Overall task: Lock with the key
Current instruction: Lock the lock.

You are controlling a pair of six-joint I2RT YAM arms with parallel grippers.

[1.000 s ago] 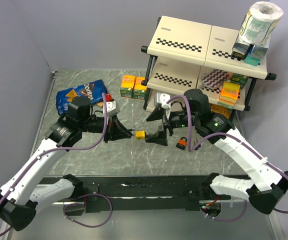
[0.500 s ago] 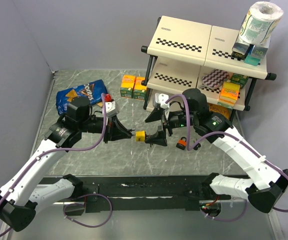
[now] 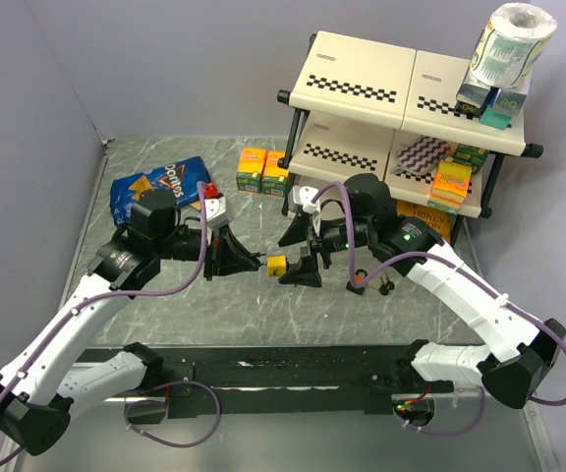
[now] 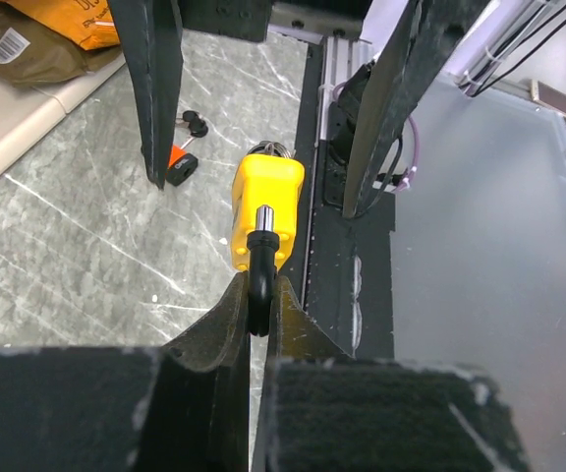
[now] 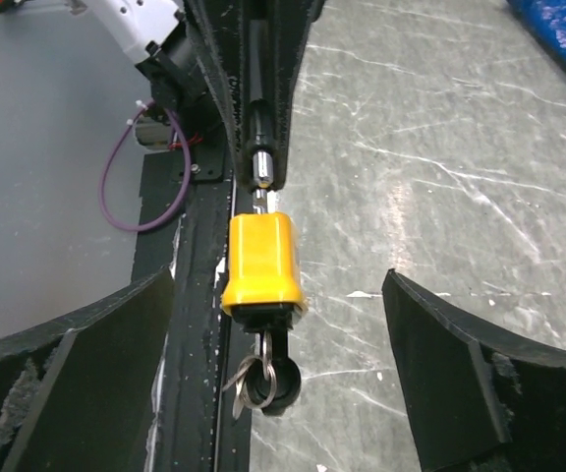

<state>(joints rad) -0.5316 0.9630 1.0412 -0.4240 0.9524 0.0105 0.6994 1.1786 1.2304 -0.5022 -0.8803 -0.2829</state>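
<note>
My left arm (image 3: pixel 77 305) rises from its base at the near-left corner of the worktop (image 3: pixel 293 315), elbow bent and wrist levelled toward the middle. The left jaws are clenched on the steel shackle (image 4: pixel 260 265) of the yellow padlock (image 3: pixel 276 265). The lock is held clear of the grey stone surface, roughly level, at the centre of the scene between my two wrists. Its body points away from the left jaws and toward the right ones. My right arm (image 3: pixel 460 285) climbs from the near-right corner, folds over in front of the shelf rack (image 3: pixel 401 108) and aims back to the left. The right jaws are released and spread wide, with one black finger (image 5: pixel 77 364) on each side of the padlock and neither touching it. A black-headed key (image 5: pixel 268 379) with its ring sticks out of the padlock's end that faces my right wrist, in the gap between those spread fingers and not gripped by them. An orange-and-black padlock with keys beside it lies on the worktop under the right forearm, and a blue bag of chips (image 3: pixel 155 182) sits behind my left wrist.
</note>
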